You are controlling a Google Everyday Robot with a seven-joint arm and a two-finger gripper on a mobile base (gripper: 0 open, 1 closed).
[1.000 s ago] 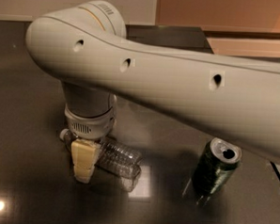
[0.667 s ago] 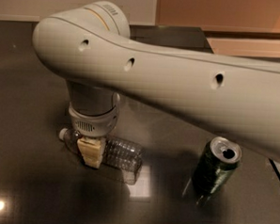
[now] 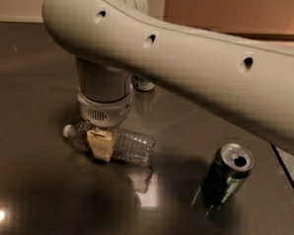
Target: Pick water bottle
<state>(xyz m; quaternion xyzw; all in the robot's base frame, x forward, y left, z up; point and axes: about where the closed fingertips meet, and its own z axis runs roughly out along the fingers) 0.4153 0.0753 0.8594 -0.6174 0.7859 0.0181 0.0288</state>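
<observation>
Water bottle (image 3: 130, 146) held just off table (image 3: 44, 198) | pincer (image 3: 103, 141) has come down astride it | pinching yet: yes | lift begun

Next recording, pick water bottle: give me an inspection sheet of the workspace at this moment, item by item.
Surface: dark glossy tabletop, with light glints reflected on it.
Job's things: water bottle held on its side just above the tabletop, white cap toward the picture's left.
Clutter: dark green can upright, top opened, to the picture's right of the bottle and apart from it; white-and-green can farther back, mostly hidden by the arm.
Grippers: gripper around the bottle's middle, a little above the table.
Cables: nothing seen.
Surroundings: pale wall and orange-brown panel behind the table.
</observation>
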